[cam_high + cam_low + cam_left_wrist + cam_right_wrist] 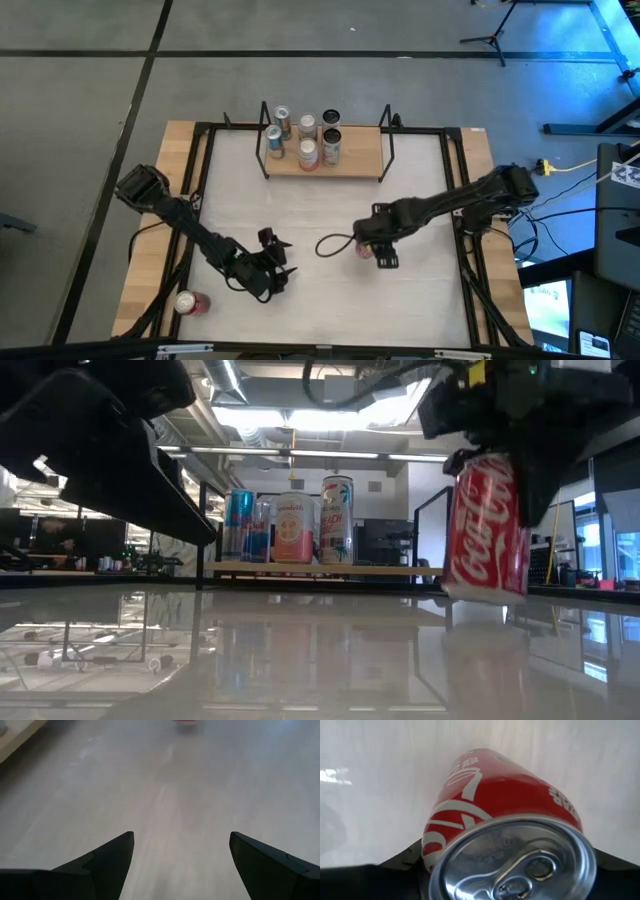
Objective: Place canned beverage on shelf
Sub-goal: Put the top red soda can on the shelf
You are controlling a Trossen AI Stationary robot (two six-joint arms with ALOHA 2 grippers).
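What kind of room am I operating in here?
Probably a robotics lab or workshop: grey concrete floor with black tape lines, exposed ceiling ducts and strip lights, black tripod stand and cluttered workbenches beyond the table.

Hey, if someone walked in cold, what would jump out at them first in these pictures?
The red Coca-Cola can in the right pincer, slightly tilted at mid-table. Next, six cans clustered on the shelf at the far edge. Another red can stands upright near the left arm's base.
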